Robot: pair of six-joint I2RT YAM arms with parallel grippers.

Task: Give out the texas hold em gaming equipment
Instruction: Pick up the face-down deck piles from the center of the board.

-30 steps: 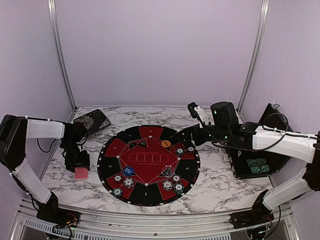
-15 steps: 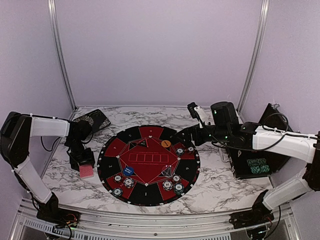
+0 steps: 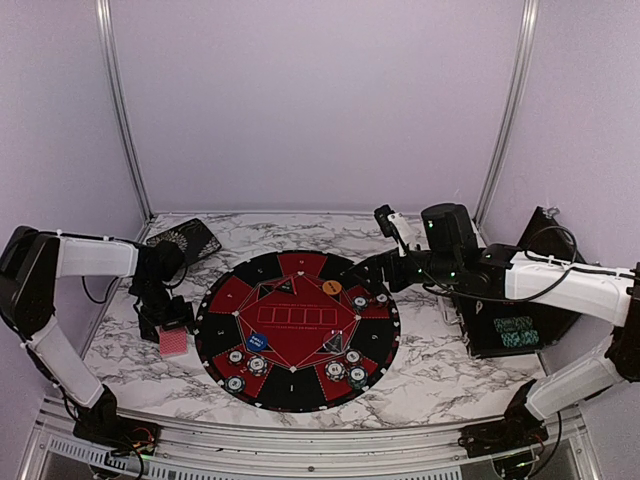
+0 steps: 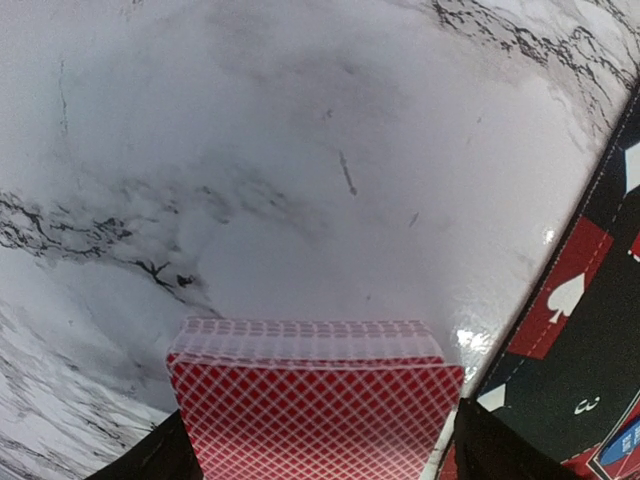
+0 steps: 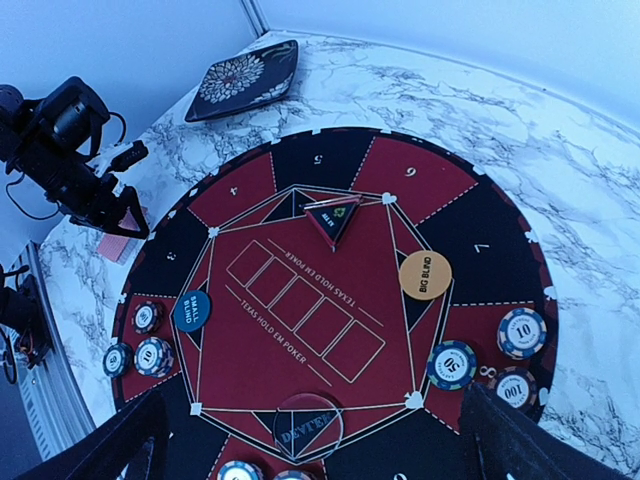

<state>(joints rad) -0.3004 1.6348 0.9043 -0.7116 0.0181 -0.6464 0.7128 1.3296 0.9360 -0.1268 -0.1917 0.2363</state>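
Observation:
My left gripper (image 3: 170,328) is shut on a deck of red-backed playing cards (image 3: 173,343), low over the marble just left of the round mat (image 3: 300,396). In the left wrist view the deck (image 4: 315,395) fills the space between the two fingers. My right gripper (image 3: 378,268) is open and empty above the mat's right side. On the mat lie an orange disc (image 5: 425,275), a blue marker (image 5: 192,311) and striped poker chips in groups at the right (image 5: 452,365) and the left (image 5: 153,356).
A black patterned case (image 3: 182,243) lies at the back left. A black box (image 3: 515,330) stands at the right, under my right arm. A clear dealer disc (image 5: 308,428) and a small triangular marker (image 5: 332,218) sit on the mat.
My left gripper has carried the deck a little to the right, toward the mat's edge. The right arm has not moved.

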